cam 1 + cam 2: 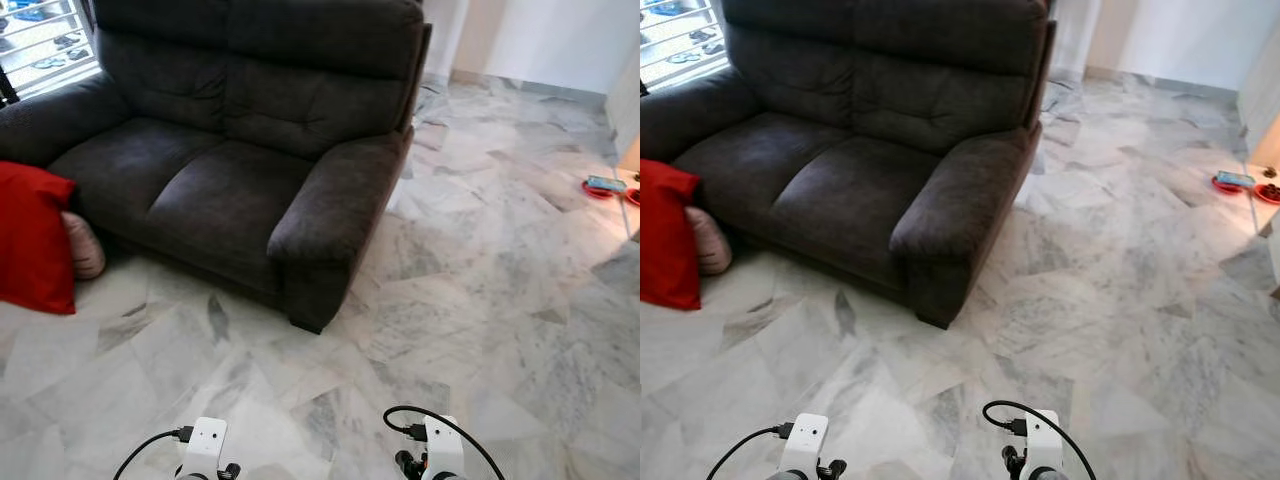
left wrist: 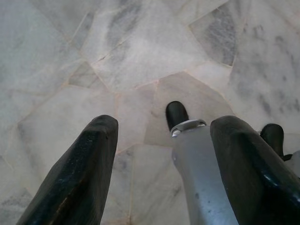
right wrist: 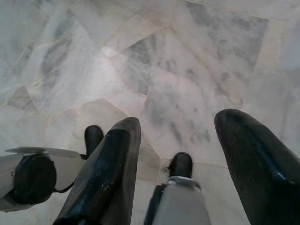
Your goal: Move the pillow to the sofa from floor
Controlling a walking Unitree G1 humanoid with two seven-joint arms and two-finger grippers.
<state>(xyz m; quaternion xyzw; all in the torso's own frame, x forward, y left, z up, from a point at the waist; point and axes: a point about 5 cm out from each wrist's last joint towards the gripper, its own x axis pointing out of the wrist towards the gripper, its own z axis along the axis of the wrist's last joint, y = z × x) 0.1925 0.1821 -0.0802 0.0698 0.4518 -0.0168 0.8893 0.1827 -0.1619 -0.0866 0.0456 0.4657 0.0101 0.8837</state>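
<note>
Right now, from the head camera's left eye, the red pillow (image 1: 33,240) stands upright on the marble floor (image 1: 480,330) at the robot's far left, leaning against the front of the dark grey sofa (image 1: 230,170) below its armrest, with a pale striped cushion (image 1: 85,245) tucked behind it; its long axis runs roughly up and down and its broad face looks outward toward the room. Both arms hang low near the robot's body, well apart from the pillow, so I'd judge the job is at the approach stage, nothing grasped. The right eye gives the same layout, the pillow (image 1: 665,235) cut by the frame edge, and red dishes (image 1: 1240,183) far off by the wall. Looking along the left hand (image 2: 161,154), its two black fingers stand spread with nothing between them, floor tiles and a grey metal leg with a black tip beyond. The right hand (image 3: 180,154) is likewise released, fingers apart over marble. Next, I reckon, the robot must turn and step leftward, then bend to take the pillow by its upper edge before lifting it onto the seat.
</note>
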